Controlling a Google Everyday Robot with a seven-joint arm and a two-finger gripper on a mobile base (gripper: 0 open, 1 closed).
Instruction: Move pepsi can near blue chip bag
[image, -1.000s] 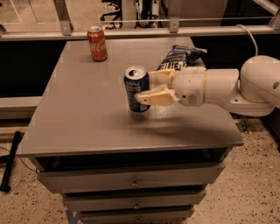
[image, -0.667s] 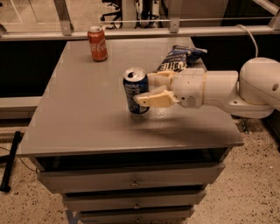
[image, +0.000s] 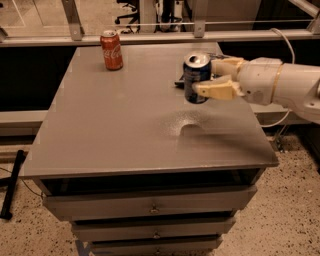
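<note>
The pepsi can (image: 195, 75), dark blue with a silver top, hangs upright a little above the grey table (image: 115, 120) at its right side. My gripper (image: 204, 76) reaches in from the right and is shut on the can, one cream finger behind it and one in front. The blue chip bag is almost wholly hidden behind the can and the gripper; only a dark sliver (image: 178, 82) shows just left of the can. A pale shadow lies on the tabletop under the can.
A red cola can (image: 111, 49) stands at the far left of the table. A metal rail (image: 150, 36) runs behind the far edge. Drawers (image: 152, 205) sit below the front edge. My white arm (image: 285, 85) stretches over the table's right edge.
The gripper has carried the pepsi can up, to the right and farther back, so it now covers the chip bag. The red cola can has not moved.
</note>
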